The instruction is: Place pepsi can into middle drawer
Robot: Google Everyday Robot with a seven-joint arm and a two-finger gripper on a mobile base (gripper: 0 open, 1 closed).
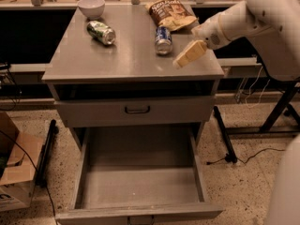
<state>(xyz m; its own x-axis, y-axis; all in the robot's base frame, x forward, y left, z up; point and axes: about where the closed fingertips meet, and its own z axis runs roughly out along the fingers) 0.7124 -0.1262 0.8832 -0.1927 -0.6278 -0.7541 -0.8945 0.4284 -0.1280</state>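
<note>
Speckled flooring is surrounding a grey cabinet whose flat top is serving as your bench. On it the pepsi can is lying on its side, one silver end facing you. A chip bag is sitting just beside it at 12 o'clock, a green-and-silver can is lying well apart at 9 o'clock, and a white bowl is standing beyond that at 11. Your hand is hovering near the pepsi can at its 4 o'clock, apart from it and carrying nothing. Whether it is apart or together, you cannot tell from this angle. The middle drawer is standing pulled out at 6 o'clock, below the shut drawer with the black bar handle.

You are probably lining up the grasp. Since the can is lying down, it is likely going to roll if nudged. Be bringing the hand over it from above, setting it across the round body rather than the ends, and closing only once centred. Be watching the bag's edge at 12 o'clock, and be lifting clear of the bench rim before swinging toward 6 o'clock.
</note>
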